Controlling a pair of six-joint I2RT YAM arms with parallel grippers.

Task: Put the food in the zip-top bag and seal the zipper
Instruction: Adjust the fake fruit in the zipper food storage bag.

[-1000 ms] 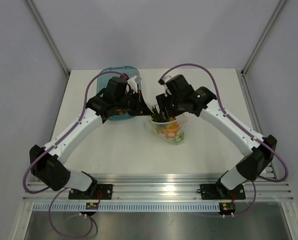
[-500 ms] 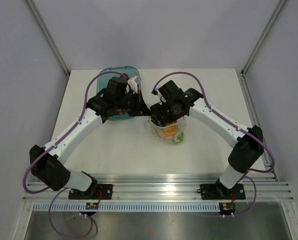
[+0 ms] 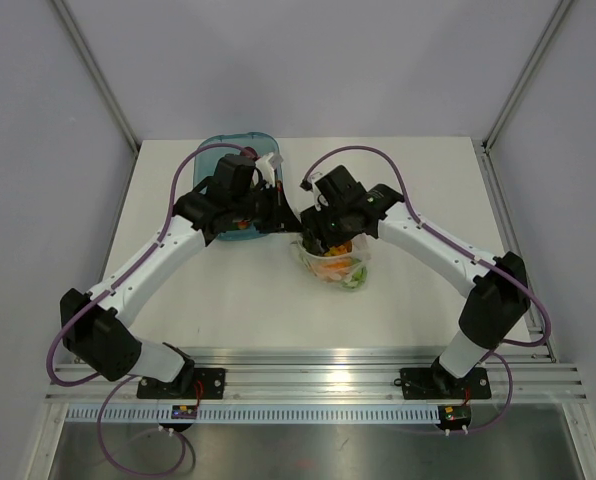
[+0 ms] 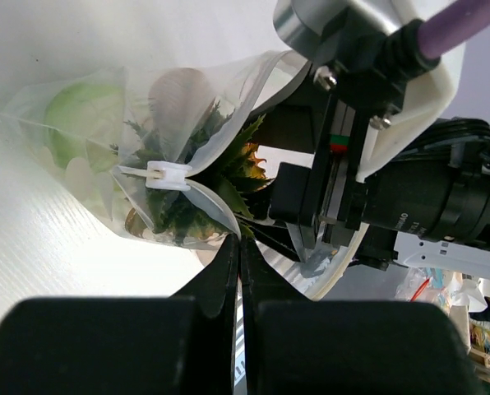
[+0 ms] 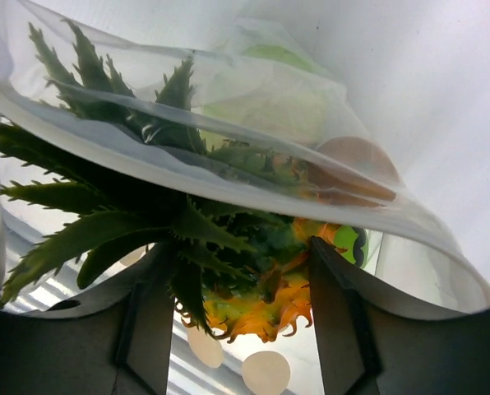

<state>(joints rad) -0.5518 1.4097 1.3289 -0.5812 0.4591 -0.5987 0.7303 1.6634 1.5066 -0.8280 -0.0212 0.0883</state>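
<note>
The clear zip-top bag (image 3: 338, 265) lies mid-table with food inside, and its mouth faces the grippers. My left gripper (image 4: 239, 240) is shut on the bag's mouth edge, close to the white zipper slider (image 4: 166, 176). It also shows in the top view (image 3: 281, 212). My right gripper (image 5: 241, 309) sits at the bag's mouth (image 3: 321, 236). Its fingers (image 5: 150, 317) grip an orange bumpy fruit with spiky green leaves (image 5: 261, 300), partly inside the bag (image 5: 228, 169). A pale green cabbage (image 5: 265, 95), a brown kiwi (image 5: 356, 156) and a green apple (image 5: 349, 244) are in the bag.
The translucent blue tray (image 3: 216, 152) stands behind my left arm at the back left. The two wrists are close together over the bag's mouth. The right gripper's black body (image 4: 335, 185) fills the right side of the left wrist view.
My right gripper has moved left and down onto the bag's mouth, pushing the leafy fruit further in. The bag has shifted slightly left. My left arm has stayed put.
</note>
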